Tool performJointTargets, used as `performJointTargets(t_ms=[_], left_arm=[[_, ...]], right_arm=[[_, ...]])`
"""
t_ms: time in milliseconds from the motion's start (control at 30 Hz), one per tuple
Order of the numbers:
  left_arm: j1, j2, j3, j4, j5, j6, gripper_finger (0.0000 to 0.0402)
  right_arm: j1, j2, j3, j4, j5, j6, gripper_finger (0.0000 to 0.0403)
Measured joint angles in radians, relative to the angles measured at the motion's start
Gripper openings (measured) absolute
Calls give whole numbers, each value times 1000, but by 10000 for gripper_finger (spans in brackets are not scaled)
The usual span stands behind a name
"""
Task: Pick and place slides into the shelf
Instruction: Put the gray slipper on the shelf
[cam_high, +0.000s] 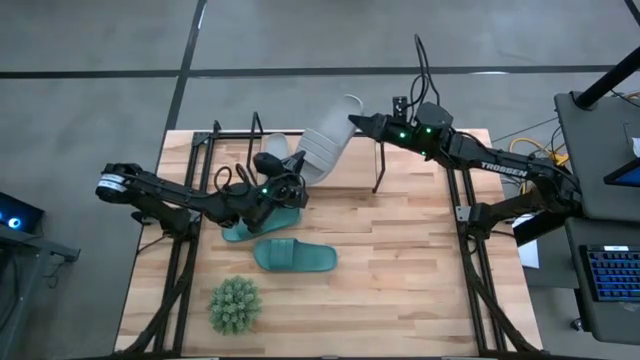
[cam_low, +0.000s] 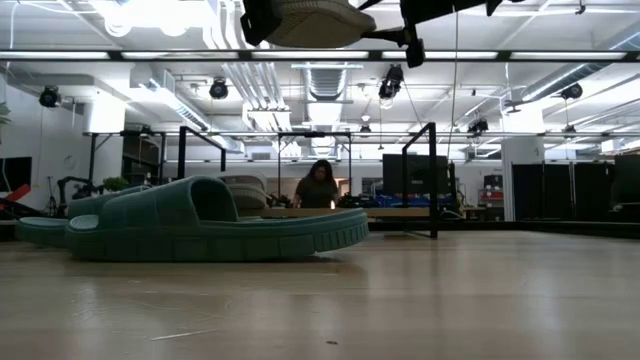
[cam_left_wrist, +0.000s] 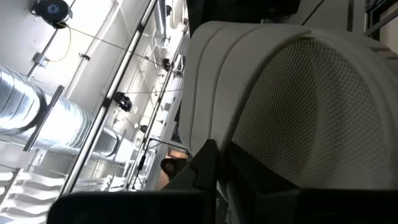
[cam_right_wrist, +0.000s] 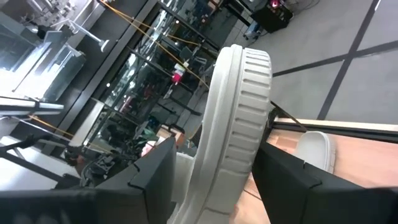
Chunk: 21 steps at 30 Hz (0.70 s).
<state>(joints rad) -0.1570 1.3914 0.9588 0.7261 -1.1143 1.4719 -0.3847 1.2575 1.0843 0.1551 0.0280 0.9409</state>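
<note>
1. Grey rubber slide (cam_high: 325, 150) could drop. It hangs tilted in the air over the desk's (cam_high: 400, 260) far side, between both claws, w/ only a thin edge grip at its low end. If the right claw (cam_high: 354, 122) lets go before the left has it firm, it likely swings or falls.
2. Could also hit the shelf (cam_high: 230, 134) frame on the way in, since it's held at an angle. A bump might pry it loose.
3. Right claw: part open, straddling the grey slide's ribbed sole rim. One finger (cam_right_wrist: 292, 180) sits right against it. Can't tell if it's pressing.
4. Left claw (cam_high: 290, 188): pressed together at the slide's lower end. Looks like it's pinching the edge, so prob. carrying the weight.
5. A 2nd grey slide (cam_right_wrist: 314, 152) lies by the shelf rail, just beside the held one.
6. Two teal slides are not yet placed. One (cam_high: 295, 257) is mid-desk, the other (cam_high: 240, 232) partly under the left arm.
7. A plant (cam_high: 235, 305) sits near the front edge, well apart.
</note>
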Motion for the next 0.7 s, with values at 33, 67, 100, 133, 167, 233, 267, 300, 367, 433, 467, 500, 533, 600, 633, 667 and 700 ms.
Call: performJointTargets(t_ms=[33, 67, 100, 133, 167, 233, 267, 300, 367, 433, 467, 500, 533, 600, 633, 667, 700], left_arm=[[0, 0, 0, 0, -7, 0, 0], [0, 0, 0, 0, -19, 0, 0], [0, 0, 0, 0, -31, 0, 0], [0, 0, 0, 0, -45, 0, 0], [0, 0, 0, 0, -56, 0, 0], [0, 0, 0, 0, -70, 1, 0], [0, 0, 0, 1, -75, 0, 0], [0, 0, 0, 0, -79, 1, 0], [0, 0, -1, -1, -108, 1, 0], [0, 0, -2, -2, -135, 0, 0], [0, -1, -2, -1, -144, -7, 0], [0, -1, -2, 0, -151, -26, 0], [0, -1, -2, 0, -156, -45, 0], [0, -1, -2, -1, -166, -63, 0], [0, -1, -2, -1, -168, -74, 0], [0, 2, -2, 0, -171, -85, 0], [0, 6, -2, 1, -177, -103, 0]], right_arm=[[0, 0, 0, 0, 0, 0, 191], [0, -1, 0, 0, 0, 0, 191], [0, -1, 0, 0, 0, -3, 192], [0, -1, 0, 0, 0, -3, 192], [-2, -1, 0, 0, 0, -3, 192], [-7, -1, 0, 0, 0, -3, 192], [-9, -1, 0, 0, 0, -3, 192], [-13, -1, 0, 0, 0, -5, 192], [-18, -4, 0, 2, 0, -10, 192], [-26, -10, 0, 1, 0, -11, 192], [-30, -14, 0, 1, 0, -13, 192], [-33, -19, 0, 1, 0, -20, 192], [-36, -26, 0, 0, 0, -27, 192], [-42, -42, 0, -1, 0, -45, 192], [-42, -52, 0, 0, 0, -54, 192], [-42, -61, 0, -1, 0, -61, 192], [-41, -71, 0, -2, -1, -70, 192]])
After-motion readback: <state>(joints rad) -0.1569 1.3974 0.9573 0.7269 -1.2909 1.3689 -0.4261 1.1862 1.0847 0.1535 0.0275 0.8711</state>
